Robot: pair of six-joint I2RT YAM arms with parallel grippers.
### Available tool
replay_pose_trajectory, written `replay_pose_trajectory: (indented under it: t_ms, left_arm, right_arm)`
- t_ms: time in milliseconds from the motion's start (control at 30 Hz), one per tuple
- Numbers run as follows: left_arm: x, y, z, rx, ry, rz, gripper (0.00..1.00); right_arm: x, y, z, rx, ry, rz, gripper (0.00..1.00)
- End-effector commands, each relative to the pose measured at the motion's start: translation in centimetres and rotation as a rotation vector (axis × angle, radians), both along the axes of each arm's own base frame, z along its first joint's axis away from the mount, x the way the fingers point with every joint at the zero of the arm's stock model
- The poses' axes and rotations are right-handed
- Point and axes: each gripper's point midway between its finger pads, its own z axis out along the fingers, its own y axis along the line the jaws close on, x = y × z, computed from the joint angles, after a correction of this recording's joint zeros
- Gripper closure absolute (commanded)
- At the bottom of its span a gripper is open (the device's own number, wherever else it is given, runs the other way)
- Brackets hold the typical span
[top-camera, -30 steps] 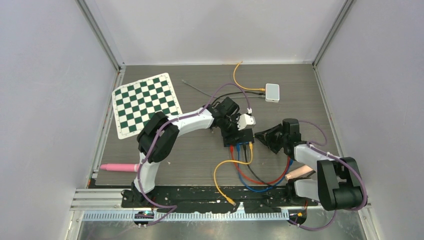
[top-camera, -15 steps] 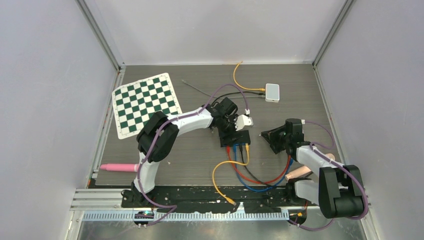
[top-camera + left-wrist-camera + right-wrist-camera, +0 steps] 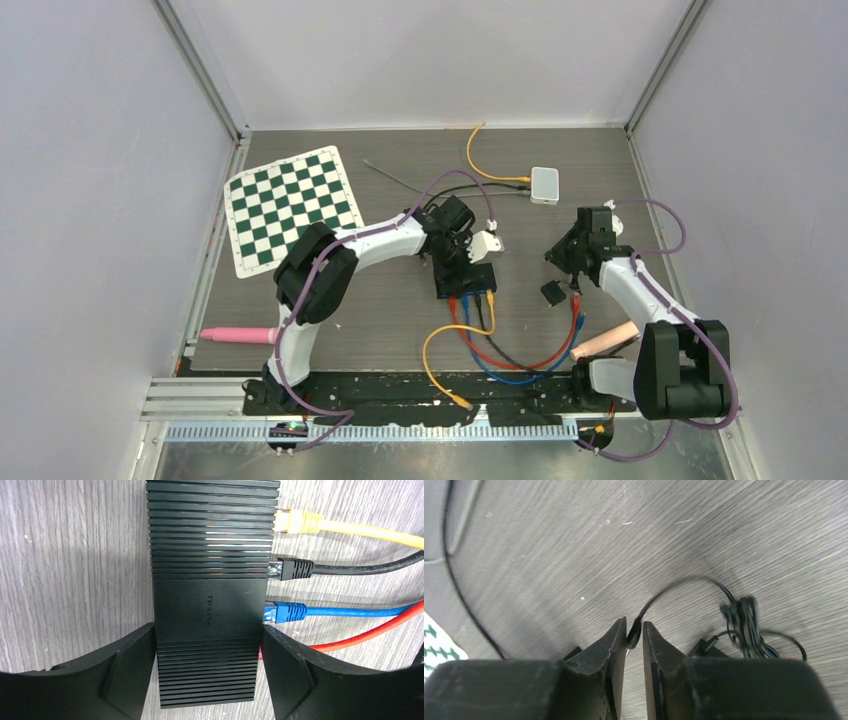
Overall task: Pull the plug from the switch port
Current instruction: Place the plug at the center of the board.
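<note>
The black switch (image 3: 470, 283) (image 3: 207, 605) lies at mid-table. Yellow (image 3: 300, 522), black (image 3: 295, 569), blue (image 3: 285, 611) and red (image 3: 350, 640) network cables are plugged into its near side. My left gripper (image 3: 455, 265) (image 3: 207, 630) straddles it, fingers close against both sides. I cannot tell whether they still press on it. My right gripper (image 3: 556, 257) (image 3: 634, 630) hangs to the right, apart from the switch. It is shut on the small black plug (image 3: 634, 634). The plug's thin cord (image 3: 674, 582) loops to a bundle (image 3: 744, 620). A black adapter (image 3: 552, 292) lies below the gripper.
A green-and-white checkerboard (image 3: 290, 208) lies at the back left and a small white box (image 3: 544, 185) with a yellow cable at the back right. A pink cylinder (image 3: 238, 334) sits at the near left edge. A pale pink object (image 3: 603, 343) lies near the right arm's base.
My right gripper has drawn back from the switch's right end, up and to the right, taking the plug with it. The switch and left gripper shifted slightly left.
</note>
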Motion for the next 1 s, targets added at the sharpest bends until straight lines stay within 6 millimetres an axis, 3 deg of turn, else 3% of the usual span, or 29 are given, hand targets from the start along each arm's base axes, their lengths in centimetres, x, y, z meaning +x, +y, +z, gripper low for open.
replay_pose_trajectory:
  t_ms: [0,200,367,567,700,833,967]
  left_arm:
    - [-1.2,-0.2,0.9,-0.008,0.061,0.016,0.21]
    - [-0.7,-1.1,2.4,-0.058,0.031,0.026,0.05]
    - [-0.1,-1.9,4.8,-0.122,-0.014,0.052,0.0]
    - [0.3,-4.3,9.3,-0.29,-0.057,0.084,0.0]
    - [0.4,-4.3,10.6,-0.321,-0.091,0.098,0.0]
    - [0.3,-3.2,11.5,-0.343,-0.142,0.127,0.0]
    - [-0.1,-2.2,12.9,-0.398,-0.188,0.166,0.0]
  right_arm:
    - [-0.1,-0.2,-0.3,-0.092,0.067,0.176,0.71]
    - [0.2,1.9,0.9,-0.028,0.024,0.312,0.42]
    - [-1.5,3.0,2.4,0.012,-0.055,0.354,0.41]
    - [-4.9,3.8,0.3,0.065,0.016,0.391,0.46]
    - [-6.7,4.6,-1.0,0.116,0.057,0.417,0.46]
    - [-7.3,3.7,-2.2,0.069,0.085,0.386,0.43]
    - [-6.2,1.6,-2.5,-0.044,0.081,0.329,0.38]
